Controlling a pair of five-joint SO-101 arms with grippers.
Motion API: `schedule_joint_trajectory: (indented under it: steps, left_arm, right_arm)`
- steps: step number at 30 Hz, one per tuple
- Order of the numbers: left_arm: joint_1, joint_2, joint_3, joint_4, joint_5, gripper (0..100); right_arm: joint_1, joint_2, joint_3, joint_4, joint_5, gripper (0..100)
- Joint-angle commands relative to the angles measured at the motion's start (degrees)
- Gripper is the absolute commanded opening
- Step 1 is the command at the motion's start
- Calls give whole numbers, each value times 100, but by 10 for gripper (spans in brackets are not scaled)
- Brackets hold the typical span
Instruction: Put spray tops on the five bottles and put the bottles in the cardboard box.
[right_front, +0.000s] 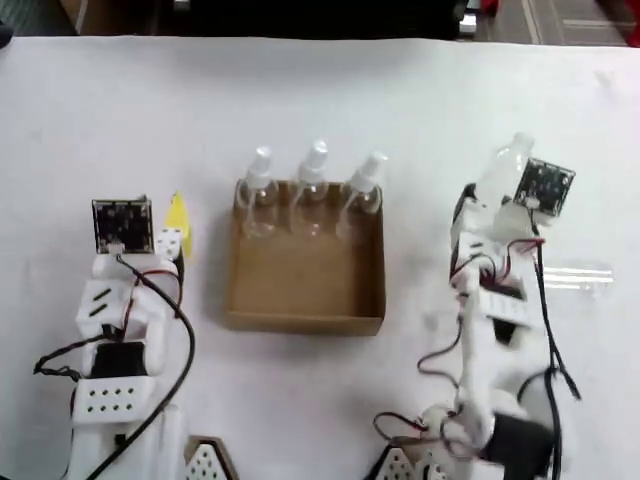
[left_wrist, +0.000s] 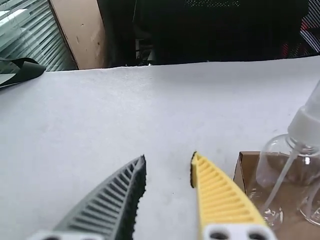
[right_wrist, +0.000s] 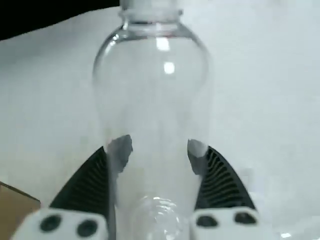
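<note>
Right wrist view: my right gripper (right_wrist: 160, 147) clamps a capless bottle (right_wrist: 150, 85), upper right in the high view. There I count three topped bottles (right_front: 312, 195) in the cardboard box (right_front: 300, 320), centre. My left gripper (left_wrist: 167, 165): jaws apart above the surface (left_wrist: 125, 110).

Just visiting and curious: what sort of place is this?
Likely a robotics lab or workshop: the left arm and right arm at a white table, a cardboard box, window blinds.

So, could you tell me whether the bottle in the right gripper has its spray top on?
No, the bottle in the right gripper ends in a bare neck.
</note>
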Motion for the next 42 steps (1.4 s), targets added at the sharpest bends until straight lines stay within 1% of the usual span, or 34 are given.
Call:
schedule_joint_trajectory:
  steps: [1,6,7,8,11,13,17,20,21,23,25,27,29,30,32,33,35,39,41,42]
  left_arm:
    - [-22,-92,-264,-18,44,146]
    - [-22,-92,-264,-26,44,146]
    - [-22,-92,-264,-26,44,146]
    - [-22,-92,-264,-26,44,146]
    - [-13,-92,-264,-26,44,146]
    - [40,-92,-264,-26,44,146]
    - [84,-92,-264,-26,26,146]
    - [75,-119,-185,-26,18,146]
    - [75,-119,-185,-26,18,146]
    - [84,-119,-176,-26,9,146]
    - [84,-119,-176,-26,9,146]
    - [75,-119,-176,-26,9,146]
    - [75,-119,-176,-26,9,146]
    - [75,-119,-176,-26,9,146]
    - [75,-119,-176,-26,9,146]
    - [75,-119,-176,-26,0,146]
    - [75,-119,-176,-26,0,146]
    - [75,-119,-176,-26,0,146]
    - [75,-119,-167,-26,0,146]
    - [75,-119,-167,-26,0,146]
  right_arm:
    - [75,699,-791,-532,-79,15]
    - [84,875,-844,-462,-70,15]
    - [101,831,-844,-251,-44,15]
    - [110,760,-844,92,141,15]
    - [180,391,-941,1675,1240,15]
    - [215,66,-1108,2879,1811,15]
    - [347,-532,-1574,5191,2286,15]
    - [664,-963,-2004,6378,2646,15]
    - [752,-1077,-2145,6703,2936,15]
    - [901,-1244,-2303,7371,4053,15]
    - [1095,-1297,-2286,7969,5635,15]
    - [1596,-1288,-2145,8330,7376,15]
    - [2273,-1270,-1952,8251,8976,15]
    - [2642,-1262,-1837,8040,9635,15]
    - [3284,-1235,-1547,7380,10646,15]
    - [3538,-1191,-1354,6949,10971,15]
    - [3934,-1033,-914,5947,11385,15]
    - [4207,-418,-176,3952,11613,15]
    - [4233,48,-79,3345,11613,31]
    - [4242,268,-97,3160,11613,56]
